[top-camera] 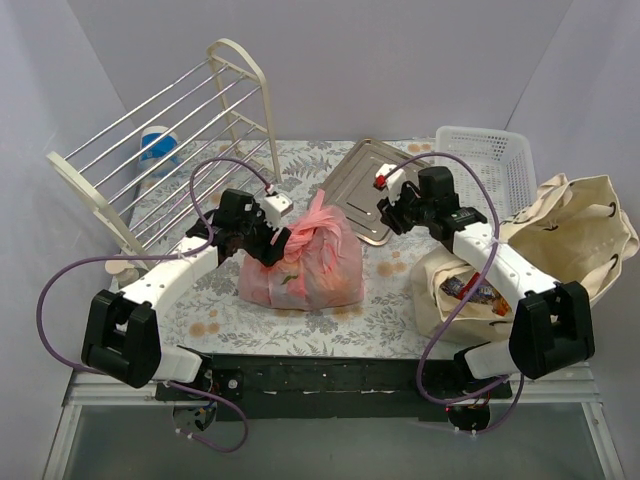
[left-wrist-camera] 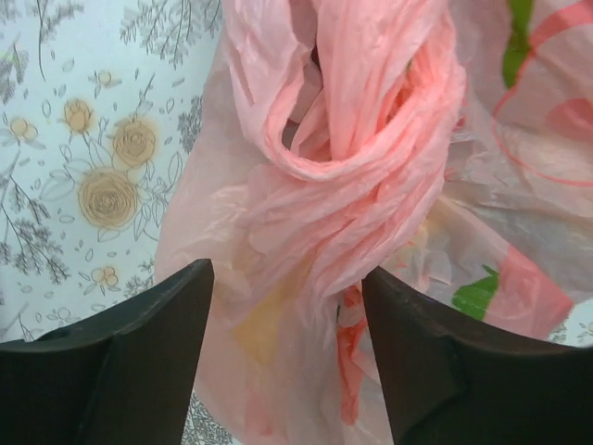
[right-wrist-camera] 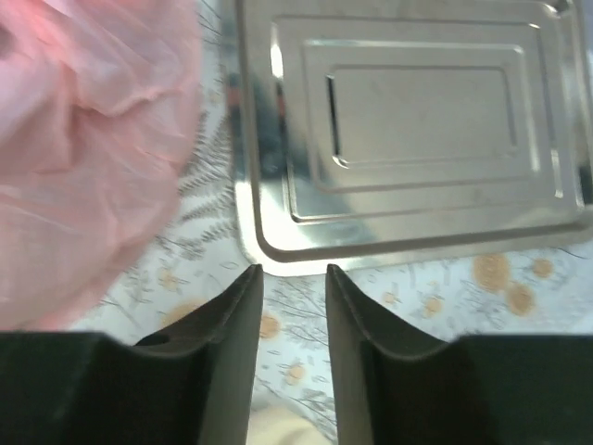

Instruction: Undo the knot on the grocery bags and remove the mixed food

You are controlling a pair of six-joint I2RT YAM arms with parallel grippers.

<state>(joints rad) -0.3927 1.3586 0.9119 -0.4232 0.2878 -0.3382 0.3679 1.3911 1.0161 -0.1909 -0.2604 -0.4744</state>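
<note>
While left hand [left-wrist-camera: 285, 278] straddles pink bag [top-camera: 310, 262], tray [top-camera: 360, 180] lies beyond.

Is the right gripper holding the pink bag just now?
No, the right gripper has only tablecloth between its fingers; the pink bag lies beside it.

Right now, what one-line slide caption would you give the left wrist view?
Open left gripper straddling the pink plastic bag just below its twisted knot, over a floral tablecloth.
</note>
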